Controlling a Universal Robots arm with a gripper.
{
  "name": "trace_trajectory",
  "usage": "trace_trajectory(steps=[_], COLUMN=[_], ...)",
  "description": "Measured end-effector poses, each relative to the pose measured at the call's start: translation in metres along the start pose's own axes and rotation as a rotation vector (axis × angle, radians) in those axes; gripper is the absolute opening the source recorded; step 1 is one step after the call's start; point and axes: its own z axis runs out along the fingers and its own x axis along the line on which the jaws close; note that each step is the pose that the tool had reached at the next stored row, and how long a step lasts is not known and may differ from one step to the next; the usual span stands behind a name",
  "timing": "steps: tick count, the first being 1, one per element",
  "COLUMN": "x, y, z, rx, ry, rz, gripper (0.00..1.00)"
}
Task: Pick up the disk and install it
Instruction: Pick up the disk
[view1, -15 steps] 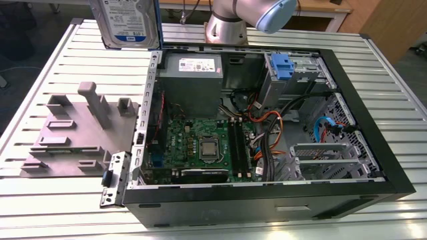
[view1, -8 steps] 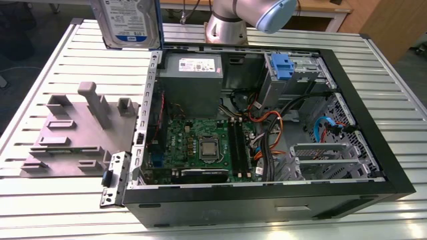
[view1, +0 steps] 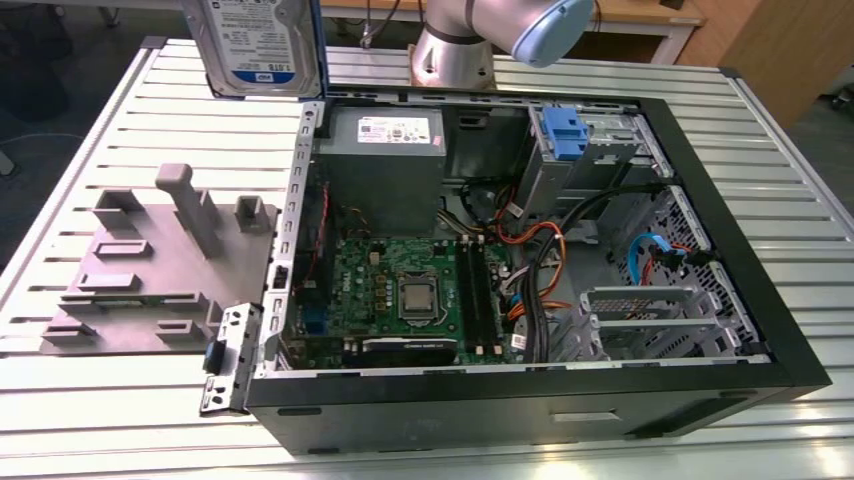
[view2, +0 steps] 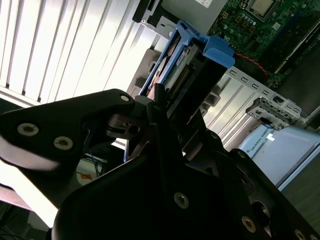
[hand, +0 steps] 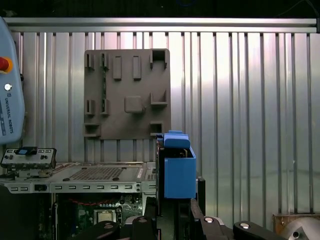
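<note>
The disk (view1: 260, 45) hangs upright above the table at the exterior view's upper left, beyond the open computer case (view1: 747, 330), with its white-and-blue label facing the camera. Both wrist views show it edge-on. In the second wrist view the disk (view2: 192, 65) has blue side rails, and my gripper (view2: 170, 107) is shut on it. In the first wrist view the disk (hand: 179, 167) stands up out of the gripper (hand: 179, 197), with a black finger on each side. The case's drive cage with a blue bracket (view1: 561, 135) lies at the far right of the case.
Inside the case are a grey power-supply box (view1: 380, 165), a green motherboard (view1: 400, 295) and loose cables (view1: 561, 250). A grey fixture plate (view1: 147, 270) with upright posts lies on the slatted table at the exterior view's left. The arm's base (view1: 454, 55) stands behind the case.
</note>
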Motion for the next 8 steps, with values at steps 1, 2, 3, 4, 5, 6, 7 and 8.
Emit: trace_trajectory(steps=[1, 2, 3, 4, 5, 6, 7, 8], x=[0.0000, 0.0000, -0.0001, -0.0001, -0.0001, -0.0001, -0.0001, -0.0001], y=[0.0000, -0.0004, -0.0010, -0.0016, -0.0024, -0.0035, -0.0045, -0.0056], z=[0.0000, 0.0000, -0.0001, 0.0000, 0.0000, 0.0000, 0.0000, -0.0001], rx=[0.0000, -0.0001, -0.0001, 0.0000, -0.0001, 0.0000, 0.0000, 0.0000], ry=[0.0000, 0.0001, 0.0001, 0.0000, 0.0000, 0.0000, 0.0000, 0.0000], rz=[0.000, 0.000, 0.000, 0.000, 0.000, 0.000, 0.000, 0.000], gripper=[0.35, 0.35, 0.35, 0.35, 0.35, 0.35, 0.35, 0.35])
